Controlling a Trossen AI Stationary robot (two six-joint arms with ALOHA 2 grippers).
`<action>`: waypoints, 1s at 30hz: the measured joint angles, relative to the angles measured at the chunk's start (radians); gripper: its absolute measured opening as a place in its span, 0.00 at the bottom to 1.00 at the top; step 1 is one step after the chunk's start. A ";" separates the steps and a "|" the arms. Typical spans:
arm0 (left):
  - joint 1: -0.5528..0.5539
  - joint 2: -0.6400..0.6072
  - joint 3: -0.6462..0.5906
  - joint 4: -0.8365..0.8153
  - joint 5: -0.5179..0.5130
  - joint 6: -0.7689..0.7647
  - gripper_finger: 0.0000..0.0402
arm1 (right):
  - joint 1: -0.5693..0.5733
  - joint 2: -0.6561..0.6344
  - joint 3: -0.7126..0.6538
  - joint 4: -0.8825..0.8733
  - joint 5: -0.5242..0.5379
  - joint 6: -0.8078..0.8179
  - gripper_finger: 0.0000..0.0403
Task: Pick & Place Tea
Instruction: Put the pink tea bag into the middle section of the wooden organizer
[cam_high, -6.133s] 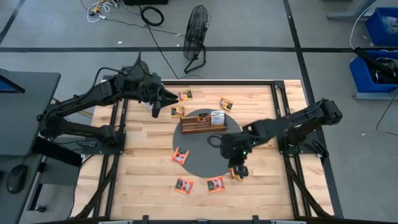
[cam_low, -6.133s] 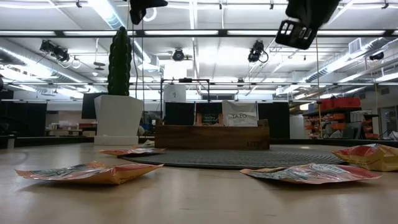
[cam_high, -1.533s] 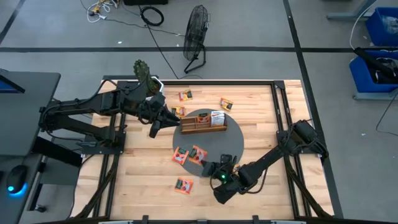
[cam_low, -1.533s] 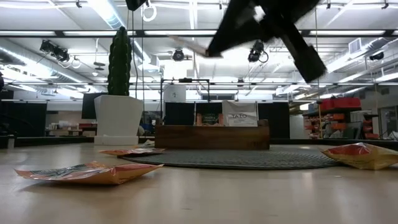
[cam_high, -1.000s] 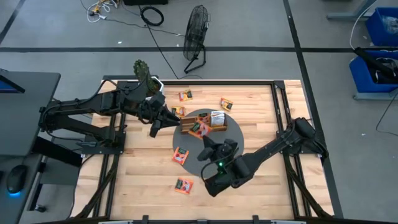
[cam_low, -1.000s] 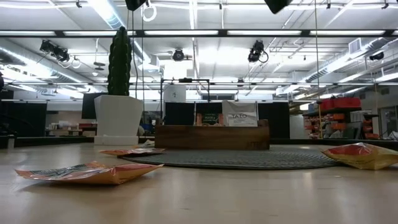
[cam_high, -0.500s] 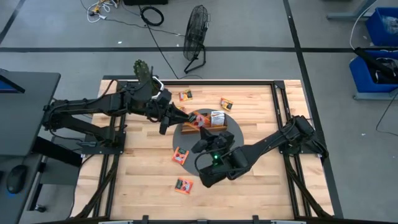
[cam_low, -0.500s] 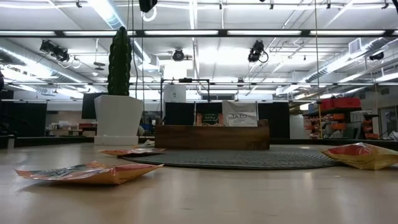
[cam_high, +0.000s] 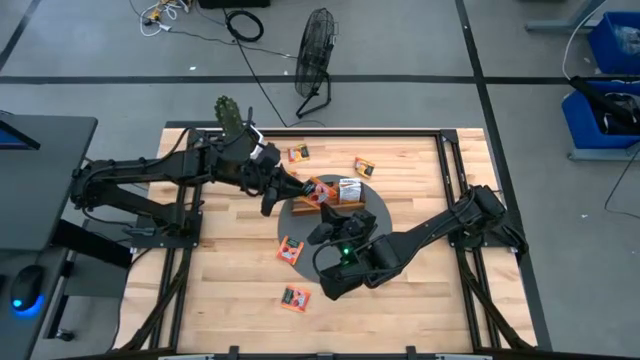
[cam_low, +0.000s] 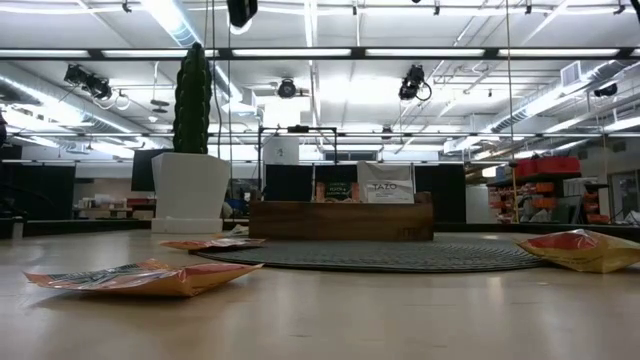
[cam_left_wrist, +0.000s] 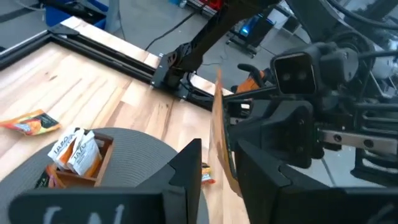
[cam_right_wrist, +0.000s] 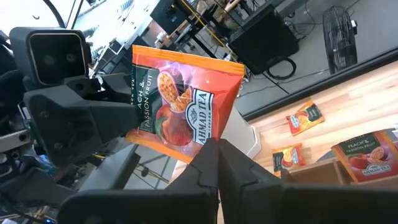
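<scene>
An orange tea sachet (cam_right_wrist: 186, 102) printed with peach and passion fruit is held up above the wooden tray (cam_high: 345, 205), and my right gripper (cam_right_wrist: 211, 148) is shut on it. In the high view this sachet (cam_high: 317, 189) hangs between the two arms. My left gripper (cam_left_wrist: 219, 152) is open and reaches in from the table's left. The sachet (cam_left_wrist: 217, 118) stands edge-on in the gap between its fingers. The tray rests on a round grey mat (cam_high: 375, 222) and has sachets standing in it, a white one (cam_high: 350, 187) among them. My right gripper pinches the sachet's lower edge (cam_right_wrist: 200, 138) between its two fingers. The fingers come roughly level from the table's near right side. The sachet stands upright above the fingertips, clear of the tray and the table. My left gripper: whether a finger (cam_left_wrist: 261, 174) touches the sachet, I cannot tell.
Loose orange sachets lie on the wood at the far side (cam_high: 298, 153) (cam_high: 364, 167) and the near left (cam_high: 291, 250) (cam_high: 295, 297). A cactus in a white pot (cam_high: 232, 118) stands at the far left corner. Black frame rails (cam_high: 445, 170) run along the table's sides.
My right gripper has carried the sachet up and toward the far edge, from the bare wood at the near side to above the tray. My left gripper has moved toward the table's right, so its fingers now stand around the sachet.
</scene>
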 joint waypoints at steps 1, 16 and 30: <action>0.000 0.000 0.000 0.000 0.008 0.009 0.22 | 0.000 0.000 0.000 0.000 0.000 0.000 0.00; 0.043 0.005 0.000 -0.010 0.076 0.057 0.01 | 0.016 -0.025 0.000 -0.085 -0.012 -0.010 0.06; 0.178 0.009 0.000 -0.092 0.138 0.141 0.00 | 0.070 -0.140 0.000 -0.438 -0.116 -0.008 0.36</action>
